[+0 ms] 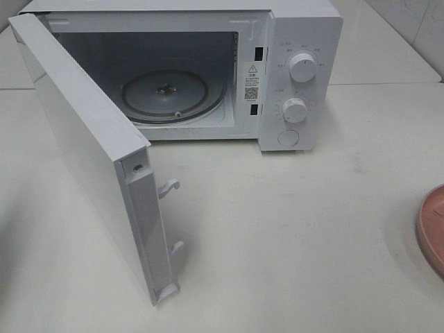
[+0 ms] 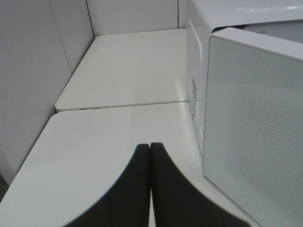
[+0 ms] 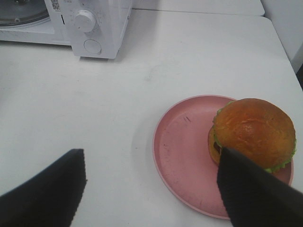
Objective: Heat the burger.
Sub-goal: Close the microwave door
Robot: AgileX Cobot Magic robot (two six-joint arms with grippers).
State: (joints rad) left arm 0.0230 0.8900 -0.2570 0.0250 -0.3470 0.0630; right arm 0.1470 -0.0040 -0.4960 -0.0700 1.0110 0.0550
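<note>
The burger (image 3: 253, 130) sat on a pink plate (image 3: 182, 151), toward the plate's 3 o'clock edge in the right wrist view, with green lettuce showing under its glossy brown bun. The plate rested on the white bench (image 1: 291, 236); in the high view only a sliver of its rim showed at the 3 o'clock edge of the picture, well apart from the microwave (image 1: 298, 76).

The right claw (image 3: 151, 187) hung released, its two dark fingers (image 3: 47, 189) spread wide, one of them overlapping the burger's near side in the picture; whether it touched the bun could not be told. The left claw (image 2: 150, 189) was clenched with nothing between its fingers, hovering over the bench just beside the outer face of the microwave door (image 1: 83, 152).

The door stood swung wide open toward 7 o'clock in the high view. Inside lay the glass turntable (image 1: 173, 94). A small white sticker (image 1: 251, 80) with a warning triangle and a square code was fixed to the frame beside the cavity; its print was too small to read. Two round knobs (image 1: 302, 67) sat on the control panel, with faint unreadable markings around them.
</note>
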